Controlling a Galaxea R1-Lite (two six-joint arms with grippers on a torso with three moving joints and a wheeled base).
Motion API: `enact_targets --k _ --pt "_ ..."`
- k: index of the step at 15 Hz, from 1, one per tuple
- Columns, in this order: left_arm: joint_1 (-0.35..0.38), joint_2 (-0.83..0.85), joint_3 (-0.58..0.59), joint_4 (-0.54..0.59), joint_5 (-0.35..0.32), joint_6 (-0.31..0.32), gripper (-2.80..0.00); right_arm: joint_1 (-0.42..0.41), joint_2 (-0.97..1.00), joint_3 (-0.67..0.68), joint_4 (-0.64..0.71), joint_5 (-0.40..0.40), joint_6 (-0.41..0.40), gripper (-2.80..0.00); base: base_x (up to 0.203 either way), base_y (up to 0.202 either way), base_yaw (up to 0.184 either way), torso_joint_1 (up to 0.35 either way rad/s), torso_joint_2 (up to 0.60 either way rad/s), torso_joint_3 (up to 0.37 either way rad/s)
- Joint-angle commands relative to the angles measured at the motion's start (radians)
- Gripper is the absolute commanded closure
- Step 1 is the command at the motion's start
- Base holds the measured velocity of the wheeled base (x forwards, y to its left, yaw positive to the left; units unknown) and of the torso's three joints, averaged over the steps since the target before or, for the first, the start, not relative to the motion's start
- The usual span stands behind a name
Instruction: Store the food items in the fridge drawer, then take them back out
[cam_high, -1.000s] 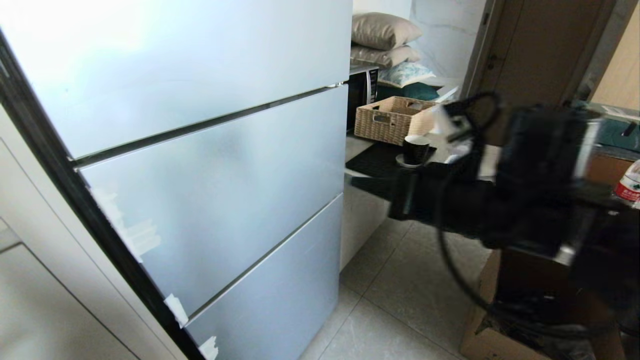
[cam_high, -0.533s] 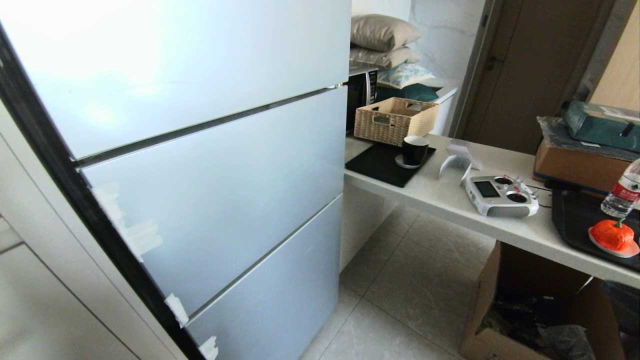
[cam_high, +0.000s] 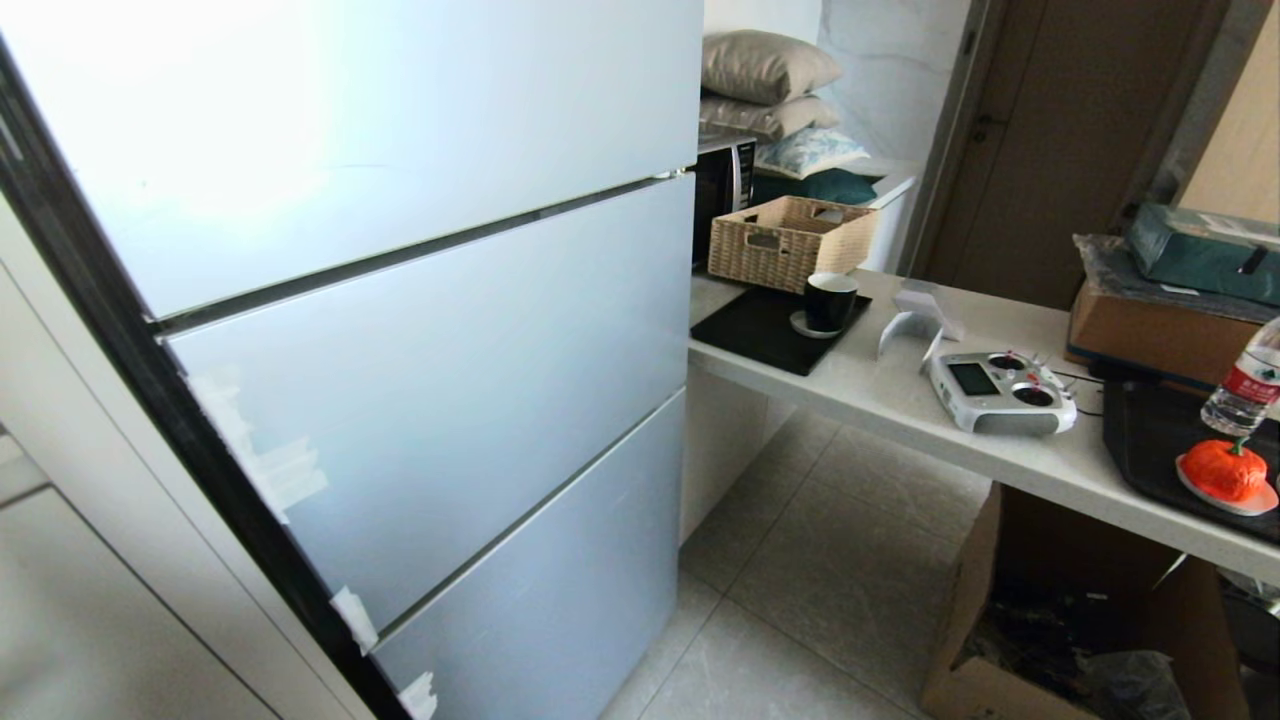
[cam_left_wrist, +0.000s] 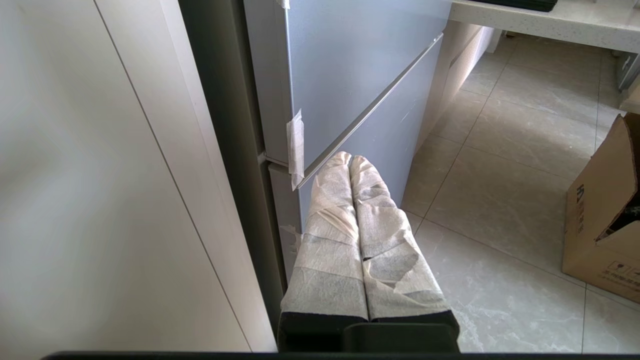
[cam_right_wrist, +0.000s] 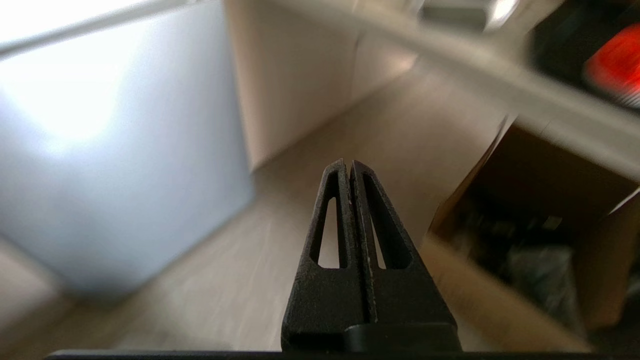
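The fridge (cam_high: 400, 330) fills the left and centre of the head view, its pale blue fronts all shut, so the drawer inside cannot be seen. At the right of the frame a white worktop (cam_high: 880, 400) carries a wicker basket (cam_high: 790, 238), a black mug (cam_high: 830, 300) on a black mat, a grey remote controller (cam_high: 1000, 392), stacked boxes and a clear water bottle (cam_high: 1245, 385). The orange-red fruit (cam_high: 1225, 468) sits on a small plate (cam_high: 1235, 497) on a dark tray at the far right edge, just in front of the bottle. It is roundish with no clear long axis; its green stem points up. An open cardboard box (cam_high: 975, 640) stands on the floor under the worktop.

The left end effector (cam_left_wrist: 350, 162), wrapped in pale tape, is pressed closed and empty, in front of the fridge's left edge, by the seam above the bottom drawer. The right end effector (cam_right_wrist: 348, 167) is closed on nothing, over the floor between fridge and cardboard box.
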Motion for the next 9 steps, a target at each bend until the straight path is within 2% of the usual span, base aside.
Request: enact_targets --k 1,3,9 --pt "0.0 0.002 0.0 0.0 0.0 0.0 0.0 -0.012 -0.142 0.005 0.001 -0.009 -0.012 0.0 0.0 0.0 0.0 0.0 0.0 0.0" --pt "0.0 0.002 0.0 0.0 0.0 0.0 0.0 -0.018 -0.153 0.006 0.055 -0.058 -0.048 0.0 0.0 0.0 0.0 0.0 0.0 0.0" --pt "0.0 0.002 0.0 0.0 0.0 0.0 0.0 -0.019 -0.153 0.005 0.053 -0.057 -0.031 0.0 0.0 0.0 0.0 0.0 0.0 0.0"
